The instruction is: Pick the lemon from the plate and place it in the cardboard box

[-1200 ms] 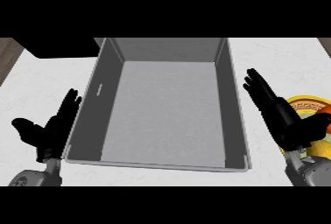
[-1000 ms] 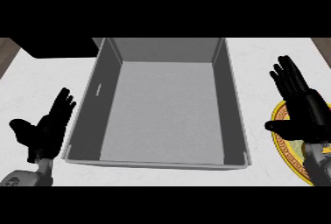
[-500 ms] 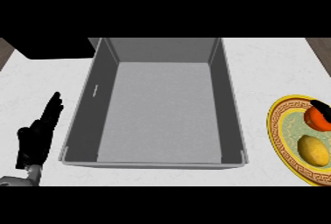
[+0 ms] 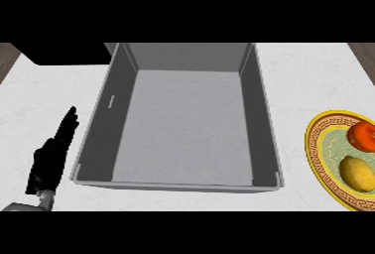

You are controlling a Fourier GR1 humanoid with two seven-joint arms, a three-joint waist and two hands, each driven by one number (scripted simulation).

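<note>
White, faintly veined counter (image 4: 322,74) bearing a deep grey rectangular box (image 4: 264,119) with smooth walls. Just beside its left wall, the left hand (image 4: 50,158) stands edge-on, fingers straight and together, holding nothing. On the gold-rimmed plate (image 4: 313,144) at right lie a lemon (image 4: 356,172) and a round red fruit (image 4: 362,136).

Bare counter (image 4: 293,124) strip between cardboard box (image 4: 264,114) wall and plate (image 4: 316,149); red fruit (image 4: 362,135) just beside lemon (image 4: 356,172).

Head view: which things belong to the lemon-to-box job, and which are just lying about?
Job: yellow oval lemon; patterned yellow-rimmed round plate under it; grey open-topped box; black left hand, open, left of the box.
Lying about: red round fruit on the same plate; black block at far left.
</note>
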